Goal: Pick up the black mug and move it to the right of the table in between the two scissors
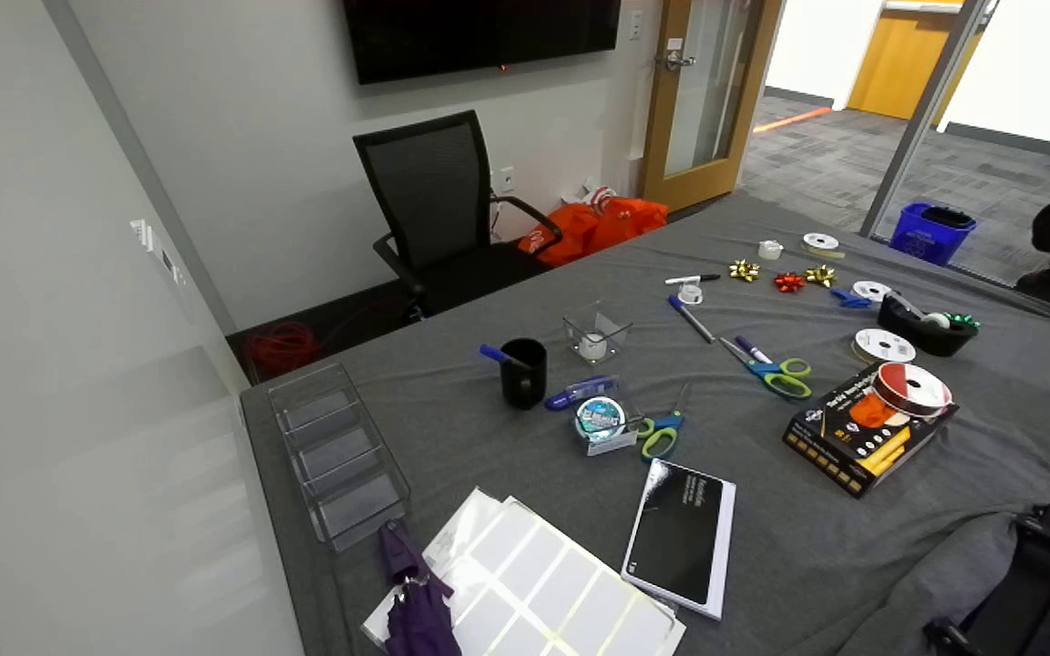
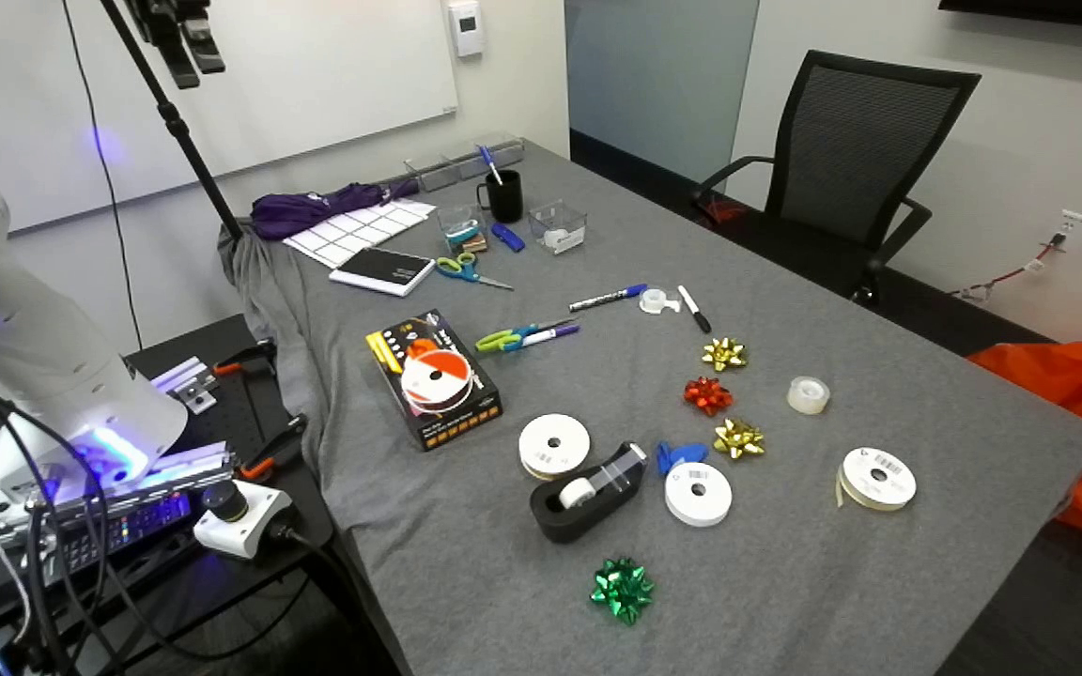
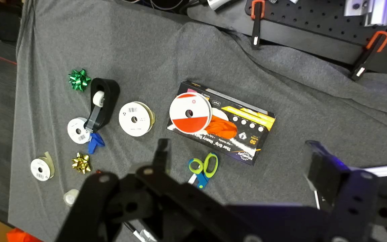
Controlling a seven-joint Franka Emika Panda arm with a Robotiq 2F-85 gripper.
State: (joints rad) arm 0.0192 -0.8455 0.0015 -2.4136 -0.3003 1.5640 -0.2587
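- Gripper (image 3: pixel 240 154) nearest the wrist lens, with fingers (image 3: pixel 329 176) spread wide and nothing held; hung high over the table (image 3: pixel 146 60), touching nothing on it.
- Next below, box (image 3: pixel 233 129), and just off it at 7 o'clock in the wrist view, near scissors (image 3: pixel 201 178), partly hidden by the gripper.
- Farther off, in an exterior view, far scissors (image 1: pixel 671 422), at 8 o'clock from the near pair; between the two, presumably, the landing spot.
- Past those, blue tool (image 1: pixel 571 396), lying just beside the mug (image 1: pixel 523 387) at its 4 o'clock.
- Farthest, mug itself, upright on the table, at 10 o'clock from the far scissors, with handle toward 6 and pen (image 1: pixel 494 353) leaning out between 9 and 10.
- Judged to be at the approach, with grasp not yet made.
- Next, by the look of things: swing out to the mug, line up above, come down astride its body without catching pen or tool, then squeeze.
- After that, lift level, carry over the tool toward 3 o'clock in that same view, and lower between the scissors, knocking neither.
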